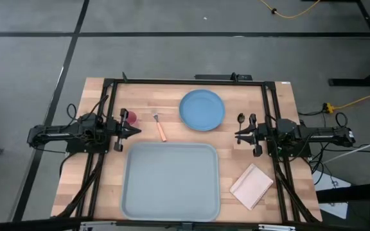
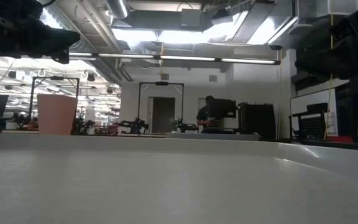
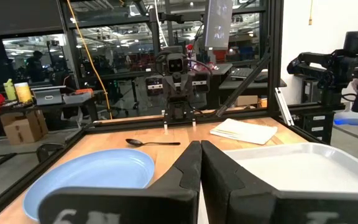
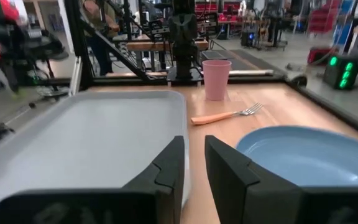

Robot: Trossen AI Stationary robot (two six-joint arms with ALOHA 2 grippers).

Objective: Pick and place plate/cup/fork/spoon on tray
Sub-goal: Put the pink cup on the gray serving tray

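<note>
The grey-blue tray (image 1: 170, 181) lies at the table's near middle. The light-blue plate (image 1: 202, 109) lies flat beyond it. The pink cup (image 1: 132, 117) stands upright at the far left, close to my left gripper (image 1: 139, 131). The orange-handled fork (image 1: 160, 127) lies flat between cup and plate. The dark spoon (image 1: 241, 118) lies right of the plate, just beyond my right gripper (image 1: 236, 135). Both grippers hang level above the table, pointing at each other and holding nothing. The left gripper (image 3: 200, 163) is shut. The right gripper (image 4: 194, 163) shows a narrow gap.
A small beige flat rectangle (image 1: 252, 185) lies at the near right, beside the tray. A black frame (image 1: 191, 81) runs along the table's far edge and sides. A person (image 2: 209, 114) stands far off in the room behind.
</note>
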